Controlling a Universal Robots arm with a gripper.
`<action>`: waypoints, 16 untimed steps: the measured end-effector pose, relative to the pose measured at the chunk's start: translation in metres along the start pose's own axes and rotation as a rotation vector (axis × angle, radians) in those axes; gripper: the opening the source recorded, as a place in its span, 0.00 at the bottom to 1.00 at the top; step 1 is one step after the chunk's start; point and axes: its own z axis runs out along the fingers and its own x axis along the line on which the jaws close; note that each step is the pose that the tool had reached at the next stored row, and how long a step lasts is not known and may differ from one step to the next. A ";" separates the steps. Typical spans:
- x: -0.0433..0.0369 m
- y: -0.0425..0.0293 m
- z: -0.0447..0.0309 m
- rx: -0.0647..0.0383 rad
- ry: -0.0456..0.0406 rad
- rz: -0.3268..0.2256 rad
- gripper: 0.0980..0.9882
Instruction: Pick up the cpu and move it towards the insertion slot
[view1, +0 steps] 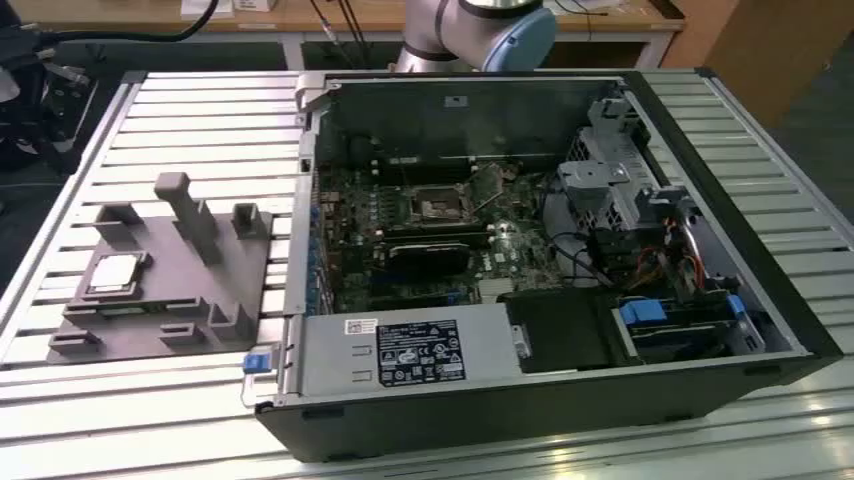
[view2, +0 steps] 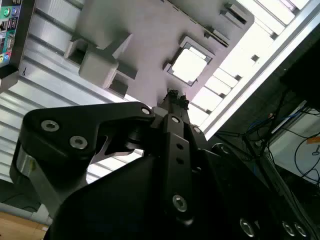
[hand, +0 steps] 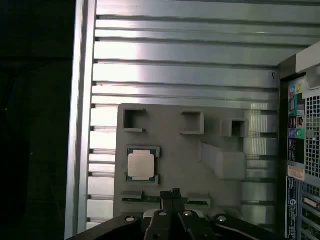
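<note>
Plainly, the small flat square cpu (view1: 115, 272), with its shiny silver metal top, sits in a recess of the grey plastic fixture block (view1: 180, 305) on the slatted aluminium counter (view1: 200, 110). It is well apart from the square metal-framed insertion slot (view1: 437, 205) inside the open black computer case (view1: 534, 420). The black hand (hand: 170, 194), fingertips pressed together and holding nothing, hangs above the fixture block near the cpu. The cpu looks light, stiff and slick (the underside is likely delicate), so its opposite edges seem the place to grip.

I see a silver cpu (view1: 116, 272) on a grey fixture (view1: 180, 300), a ribbed silver surface (view1: 200, 110), and a dark insertion slot (view1: 437, 207) amid green circuitry.
</note>
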 end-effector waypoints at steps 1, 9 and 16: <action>0.0000 0.0000 0.0000 0.000 0.0000 0.000 0.01; 0.0029 0.0001 0.0007 0.000 0.0001 0.000 0.01; 0.0104 0.0001 0.0029 0.000 0.0000 0.000 0.01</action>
